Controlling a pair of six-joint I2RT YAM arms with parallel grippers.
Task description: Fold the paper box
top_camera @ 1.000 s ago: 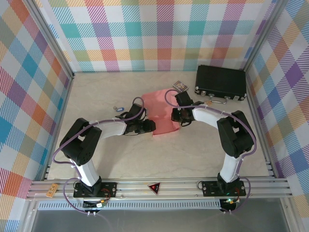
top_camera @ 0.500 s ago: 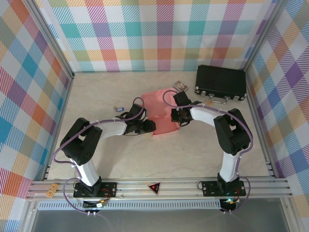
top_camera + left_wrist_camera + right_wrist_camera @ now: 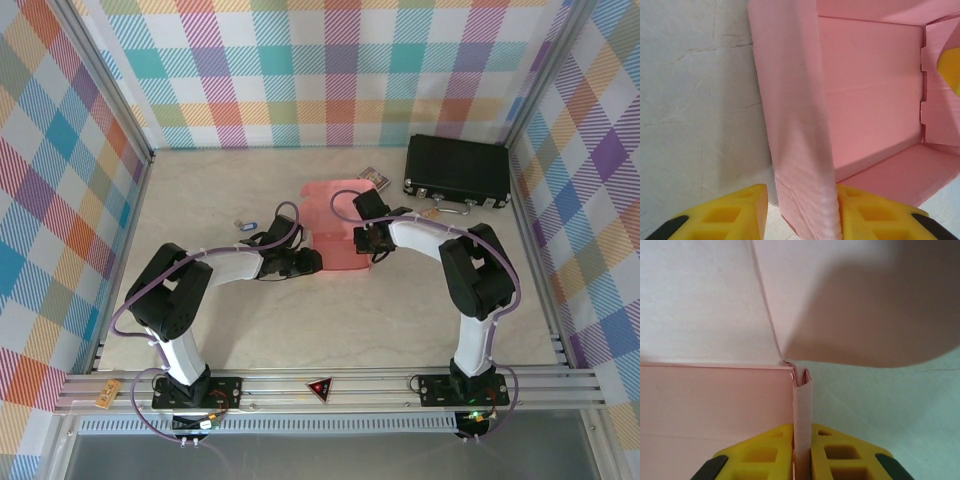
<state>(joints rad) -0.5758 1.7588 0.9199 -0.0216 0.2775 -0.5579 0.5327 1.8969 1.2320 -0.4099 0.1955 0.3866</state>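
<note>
- While both arms stretch in over the worktop [image 3: 250, 330], top view: the paper box [image 3: 335, 215], salmon-pink and partly raised into a tray w/ walls up, sits near ctr, closer to the back wall than to the arm bases. The left claw [image 3: 318, 262] meets its near-left corner; the right claw [image 3: 362, 240] is at its right side. A black case [image 3: 458, 170] lies back right, apart from the box. A small patterned card pack [image 3: 373, 178] sits just beside the box's far-right corner. A tiny blue item [image 3: 244, 224] lies to the left.
- Left wrist: the left claw [image 3: 802, 215] straddles an upright side wall of the paper box [image 3: 870, 100], w/ its yellow fingers [image 3: 725, 212] apart, one outside and one inside. The inner finger touches the wall; a sliver of worktop shows by the outer one, so there is no pinch. The box floor & an end wall w/ notched tabs are in view.
- Right wrist: the right claw [image 3: 802, 450] is closed tight on a thin upright folded strip at a corner of the paper box [image 3: 715, 405], w/ its yellow fingers [image 3: 760, 455] pressed to both faces. A loose flap rises beyond, its underside in shadow.
</note>
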